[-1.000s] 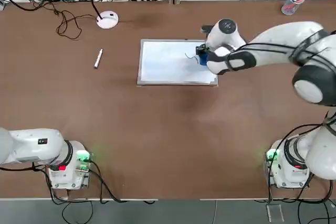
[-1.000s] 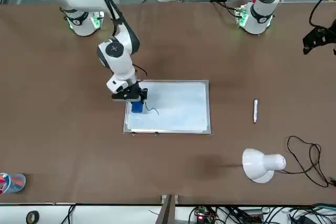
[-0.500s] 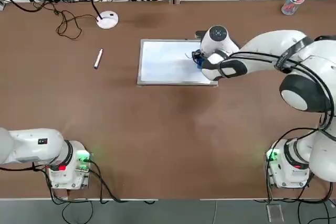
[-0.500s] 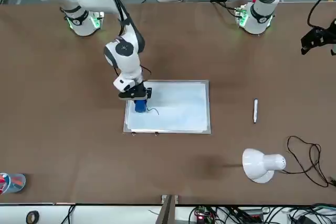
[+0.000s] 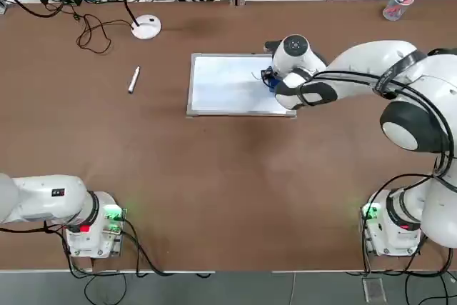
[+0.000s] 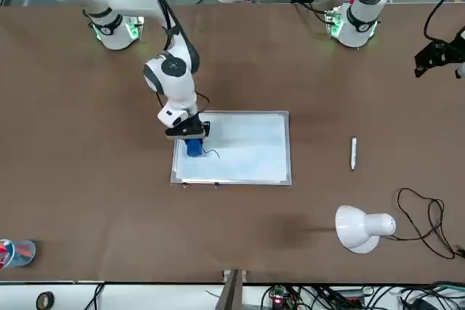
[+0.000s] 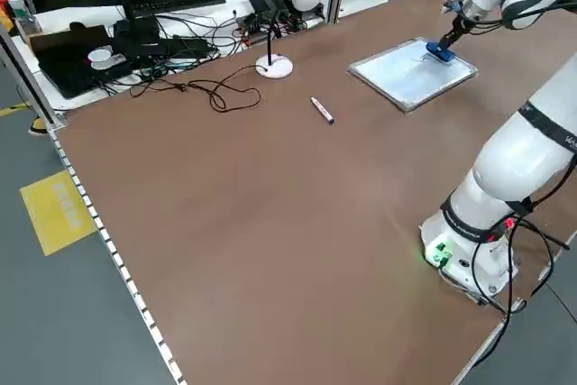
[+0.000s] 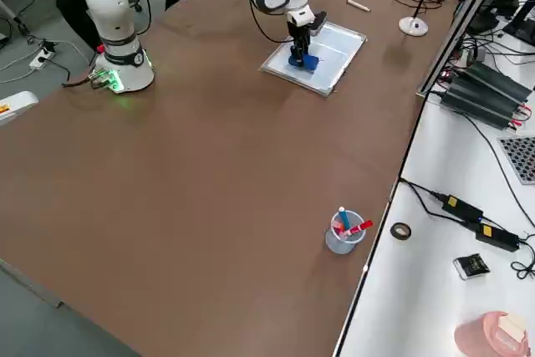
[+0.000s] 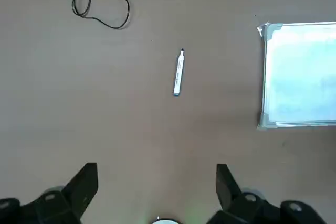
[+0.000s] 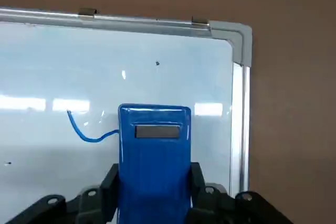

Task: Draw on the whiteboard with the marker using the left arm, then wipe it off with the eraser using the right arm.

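My right gripper point(image 10: 155, 190) is closed on the blue eraser point(image 10: 154, 156), which I hold over the whiteboard point(image 10: 52, 77) near its right-hand edge, beside a blue marker stroke point(image 10: 90, 139); whether it presses on the surface, I can't quite tell. My left gripper point(image 9: 157, 190) is parked wide open and empty, and the marker point(image 9: 179, 73) lies on the table point(image 9: 131, 114), well apart from the board.

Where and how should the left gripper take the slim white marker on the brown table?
Probably around the middle of the slim white marker, from straight above, left gripper's open fingers closing across its narrow width: it lies flat, long and thin, with bare brown tabletop along both long sides.
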